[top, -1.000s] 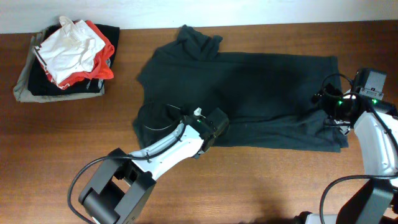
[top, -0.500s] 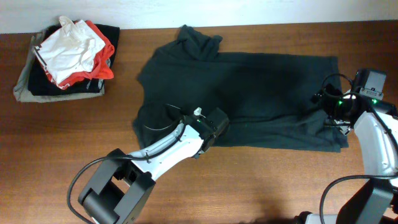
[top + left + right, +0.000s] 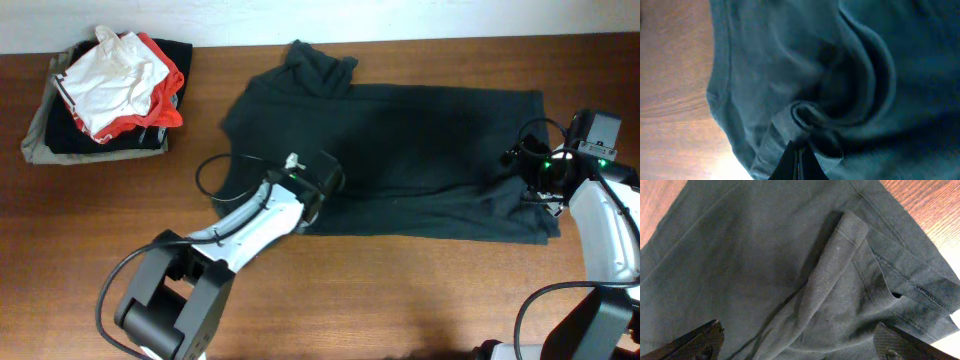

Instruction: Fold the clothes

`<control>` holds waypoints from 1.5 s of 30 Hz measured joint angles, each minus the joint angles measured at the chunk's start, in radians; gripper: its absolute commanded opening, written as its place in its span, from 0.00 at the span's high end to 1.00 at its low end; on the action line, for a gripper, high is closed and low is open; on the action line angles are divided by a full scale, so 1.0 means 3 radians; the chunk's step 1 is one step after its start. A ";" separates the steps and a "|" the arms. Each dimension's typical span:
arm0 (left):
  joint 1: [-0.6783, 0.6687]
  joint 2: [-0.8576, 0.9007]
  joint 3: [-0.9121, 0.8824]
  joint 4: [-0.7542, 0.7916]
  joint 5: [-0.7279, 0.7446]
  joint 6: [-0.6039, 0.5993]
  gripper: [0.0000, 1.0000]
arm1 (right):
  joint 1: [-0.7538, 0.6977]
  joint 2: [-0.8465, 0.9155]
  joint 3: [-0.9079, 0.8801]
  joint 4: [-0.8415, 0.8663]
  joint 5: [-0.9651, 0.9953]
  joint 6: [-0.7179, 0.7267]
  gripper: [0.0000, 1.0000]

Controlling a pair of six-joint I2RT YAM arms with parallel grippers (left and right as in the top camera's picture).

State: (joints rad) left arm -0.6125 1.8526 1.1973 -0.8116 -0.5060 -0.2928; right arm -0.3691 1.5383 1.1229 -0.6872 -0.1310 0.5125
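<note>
The clothes [image 3: 420,150], one dark charcoal T-shirt, lie spread across the middle and right of the table. At the shirt's lower left, my left gripper [image 3: 328,180] is shut on a bunched fold of the hem. In the left wrist view the closed fingertips [image 3: 797,152] pinch the gathered dark cloth [image 3: 800,112]. My right gripper [image 3: 530,178] hovers over the shirt's right end, open. In the right wrist view, its two fingers stand wide apart around a wrinkled sleeve [image 3: 840,270], and nothing is held between them [image 3: 800,340].
A stack of folded garments [image 3: 60,140] sits at the far left, topped by a white piece with red-orange trim [image 3: 115,70]. Bare wooden table [image 3: 400,300] runs along the front. The left arm's cable [image 3: 215,170] loops over the wood beside the shirt.
My left gripper finished closing and moved toward the far side and slightly left with the shirt's lower-left edge, uncovering wood there. The right arm has not moved.
</note>
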 measured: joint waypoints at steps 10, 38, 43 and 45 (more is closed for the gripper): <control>0.0174 -0.0005 0.0015 0.0773 -0.0052 0.0090 1.00 | 0.0000 0.0000 0.0000 0.0014 0.0009 -0.0003 0.01; 0.0865 -0.0642 0.0198 0.0254 0.0624 0.0219 0.57 | 0.0019 0.0000 0.0003 -0.0201 -0.0103 -0.0318 0.48; 0.0862 -0.0532 0.0141 0.0172 0.1294 0.0210 0.75 | 0.0130 0.0000 -0.0052 -0.0327 -0.0120 -0.0413 0.63; 0.0862 -0.0411 0.0116 0.0165 0.1431 0.0203 0.85 | 0.0167 0.0000 -0.0113 -0.0324 -0.0113 -0.0426 0.66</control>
State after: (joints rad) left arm -0.3538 1.7294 1.2320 -0.7620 -0.0769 -0.2317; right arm -0.3191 1.5383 1.0889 -0.7845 -0.1650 0.3847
